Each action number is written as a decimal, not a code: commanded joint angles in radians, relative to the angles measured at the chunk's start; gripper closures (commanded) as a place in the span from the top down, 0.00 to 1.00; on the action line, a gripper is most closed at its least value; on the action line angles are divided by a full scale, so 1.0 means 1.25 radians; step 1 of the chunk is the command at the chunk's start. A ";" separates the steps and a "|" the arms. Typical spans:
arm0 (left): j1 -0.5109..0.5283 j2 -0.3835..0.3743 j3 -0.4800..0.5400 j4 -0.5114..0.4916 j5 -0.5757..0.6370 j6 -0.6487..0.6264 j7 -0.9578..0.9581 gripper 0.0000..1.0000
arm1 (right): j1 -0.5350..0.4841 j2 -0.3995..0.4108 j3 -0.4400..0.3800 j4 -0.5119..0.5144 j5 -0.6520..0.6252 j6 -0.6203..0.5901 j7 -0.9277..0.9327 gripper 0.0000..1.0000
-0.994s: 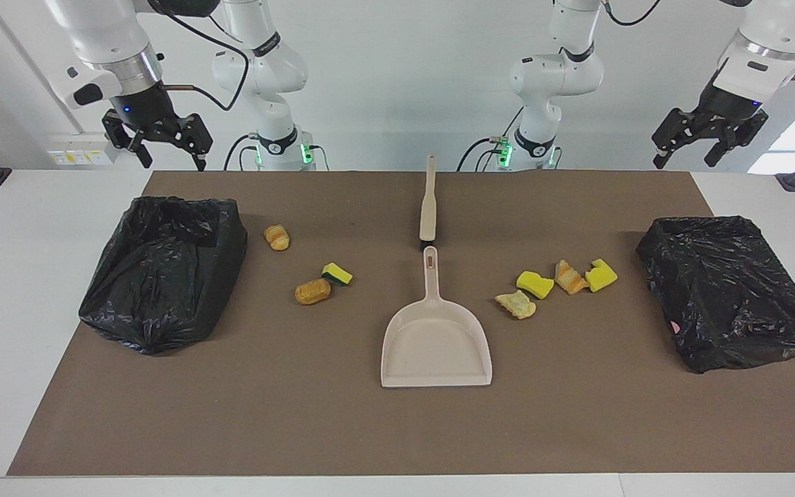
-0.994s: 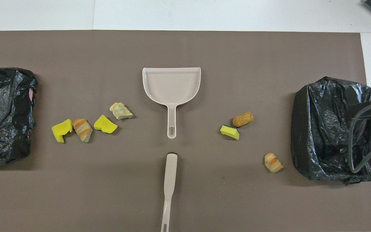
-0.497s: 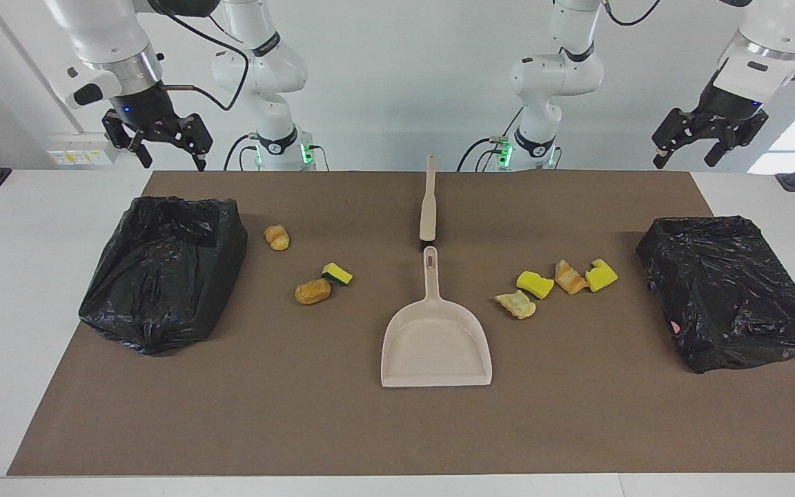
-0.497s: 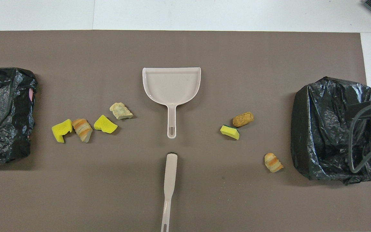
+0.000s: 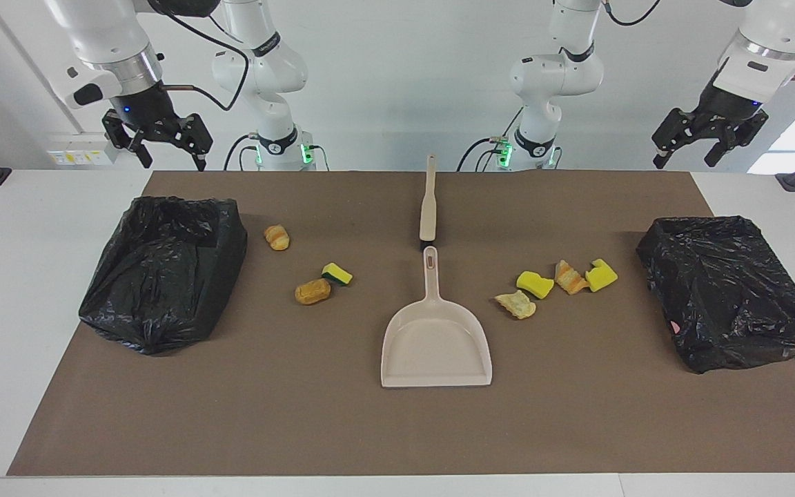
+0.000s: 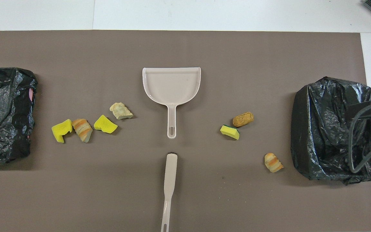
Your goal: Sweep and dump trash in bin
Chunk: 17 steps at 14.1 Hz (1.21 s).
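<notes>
- Trash in seven small bits on the brown mat (image 5: 342, 428), split into two clusters either side of the dustpan (image 5: 437, 345), the landmark here.
- Toward the left arm's end from the dustpan: four bits in a loose row. Pale crumbly bread scrap (image 5: 516, 304) closest to the dustpan; plain yellow sponge (image 5: 534, 284) just beside it; striped orange-and-cream croissant piece (image 5: 569, 277) next; notched yellow sponge (image 5: 600, 275) last, touching or nearly touching the croissant piece.
- Toward the right arm's end from the dustpan: three bits. Yellow sponge with a dark green face (image 5: 337, 274) near the dustpan's handle; golden-brown bread lump (image 5: 312, 291) just beside it; small striped croissant piece (image 5: 277, 237) apart from both, nearer the robots and close to a bin.
- All bits loose on the mat, none in the dustpan, none in a bin.
- Brush (image 5: 428, 207) flat on the mat, nearer the robots than the dustpan, in line with its handle, a small gap between.
- Black-bagged bins at each end: right bin (image 5: 163, 273) and left bin (image 5: 729, 290), both well apart from the dustpan.
- Left gripper (image 5: 708, 134) raised near the left bin, fingers spread, grasping nothing.
- Right gripper (image 5: 157, 138) raised near the right bin, fingers spread, grasping nothing.
</notes>
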 commanded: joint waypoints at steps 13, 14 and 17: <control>-0.044 -0.011 -0.008 -0.073 -0.004 0.108 -0.010 1.00 | -0.003 -0.009 0.004 -0.010 0.009 -0.003 0.008 1.00; -0.072 -0.022 -0.008 -0.096 -0.004 0.105 -0.013 1.00 | -0.003 -0.009 0.004 -0.010 0.009 -0.003 0.008 1.00; -0.152 -0.085 -0.008 -0.226 -0.007 0.117 -0.027 1.00 | -0.003 -0.009 0.004 -0.010 0.009 -0.003 0.008 1.00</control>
